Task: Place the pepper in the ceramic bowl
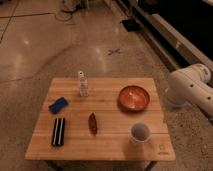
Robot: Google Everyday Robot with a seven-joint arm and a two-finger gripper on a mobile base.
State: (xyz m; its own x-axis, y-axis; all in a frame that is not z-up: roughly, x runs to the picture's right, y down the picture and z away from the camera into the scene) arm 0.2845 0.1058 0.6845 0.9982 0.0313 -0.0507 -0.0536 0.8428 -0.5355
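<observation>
The pepper (pixel 92 123) is small, slim and dark red-brown, lying on the wooden table (pixel 110 146) just left of its middle, toward the front. The ceramic bowl (pixel 134 97) is round, glossy orange-red and sits at the table's right rear, with nothing visible in it. Only the white arm (pixel 190 89) shows, at the right edge of the view beside the table. The gripper is out of view.
A small clear bottle (pixel 82 83) stands at the table's rear left of centre. A blue object (pixel 58 105) lies at the left. A black striped block (pixel 58 131) lies at the front left. A white cup (pixel 140 132) stands at the front right.
</observation>
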